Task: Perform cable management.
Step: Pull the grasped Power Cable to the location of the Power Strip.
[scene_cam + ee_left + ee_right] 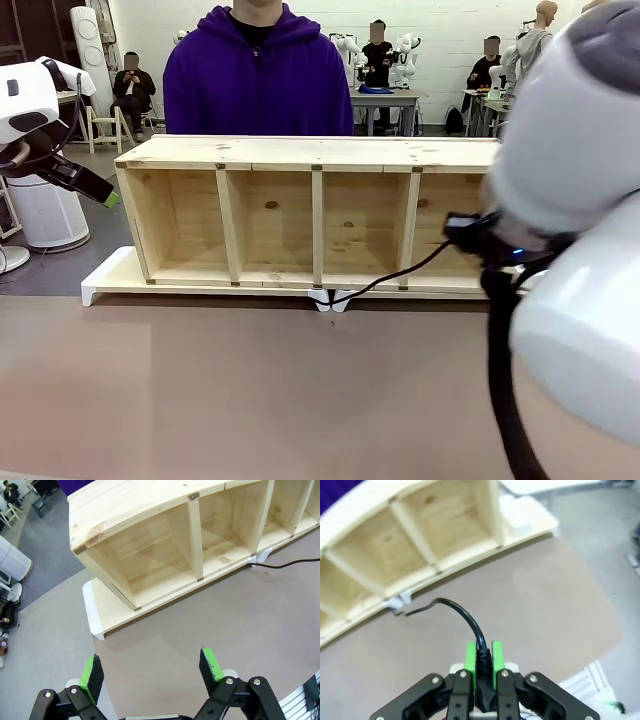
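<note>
Blurred white casing of the right arm (pixel 590 250) fills the front view's right side. There the cable (pixel 400 272) climbs from a white clip (pixel 330 298) into a dark shape at the casing's edge, too hidden to read. The right wrist view makes it plain: the right hand (pixel 483 652) has its green pads pinched on the cable's thick near end, whose tail is buried between the fingers. From that pinch the cable arches ahead of the hand, clear of the brown surface (pixel 535 605), to the clip at the foot of the four-bay wooden shelf unit (pixel 415 530); past the clip it is lost from sight.

The left hand (pixel 152 666) hangs above the surface with fingers spread and nothing between them, the shelf unit's end bay ahead of it. A short piece of cable shows far ahead, cut off by the frame edge. A person (pixel 258 70) in a purple hoodie stands beyond the shelf unit.
</note>
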`<state>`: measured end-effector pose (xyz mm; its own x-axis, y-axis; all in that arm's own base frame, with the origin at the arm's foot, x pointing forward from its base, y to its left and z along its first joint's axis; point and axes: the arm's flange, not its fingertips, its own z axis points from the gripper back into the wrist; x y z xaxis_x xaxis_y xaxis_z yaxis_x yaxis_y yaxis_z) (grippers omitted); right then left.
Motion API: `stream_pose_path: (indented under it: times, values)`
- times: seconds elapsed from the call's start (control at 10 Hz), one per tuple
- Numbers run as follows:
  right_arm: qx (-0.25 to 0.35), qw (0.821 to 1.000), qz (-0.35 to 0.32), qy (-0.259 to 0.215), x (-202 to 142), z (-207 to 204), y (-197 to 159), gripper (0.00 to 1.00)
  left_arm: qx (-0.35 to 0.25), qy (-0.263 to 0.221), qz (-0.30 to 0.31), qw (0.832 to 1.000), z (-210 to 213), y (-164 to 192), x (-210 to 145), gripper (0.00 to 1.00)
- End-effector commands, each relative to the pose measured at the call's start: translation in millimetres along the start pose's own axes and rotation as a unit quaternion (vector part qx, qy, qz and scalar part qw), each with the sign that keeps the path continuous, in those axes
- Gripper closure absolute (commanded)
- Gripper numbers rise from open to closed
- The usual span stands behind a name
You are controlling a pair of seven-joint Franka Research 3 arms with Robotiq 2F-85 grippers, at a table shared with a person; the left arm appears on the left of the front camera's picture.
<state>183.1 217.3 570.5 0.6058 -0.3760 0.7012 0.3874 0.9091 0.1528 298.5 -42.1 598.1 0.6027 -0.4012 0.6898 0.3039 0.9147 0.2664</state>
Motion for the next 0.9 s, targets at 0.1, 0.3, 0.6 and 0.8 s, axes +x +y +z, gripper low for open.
stream_pose_path:
  times: [0.1,0.3,0.6,0.8]
  values:
    - [-0.024,0.997,-0.075,0.0,-17.8,-51.4,-105.7,0.84,-0.001,-0.007,0.005,1.0,-1.4,-0.6,2.2,0.0]
    - [-0.04,0.994,-0.1,0.007,13.0,-71.8,-122.0,0.84,-0.001,-0.007,0.005,1.0,-1.4,-0.6,2.2,0.0]
    - [-0.065,0.987,-0.145,0.018,72.1,-105.4,-129.8,0.84,-0.001,-0.007,0.005,1.0,-1.4,-0.6,2.2,0.0]
    - [-0.082,0.984,-0.16,0.012,101.1,-120.2,-125.0,0.84,-0.001,-0.007,0.005,1.0,-1.4,-0.6,2.2,0.0]
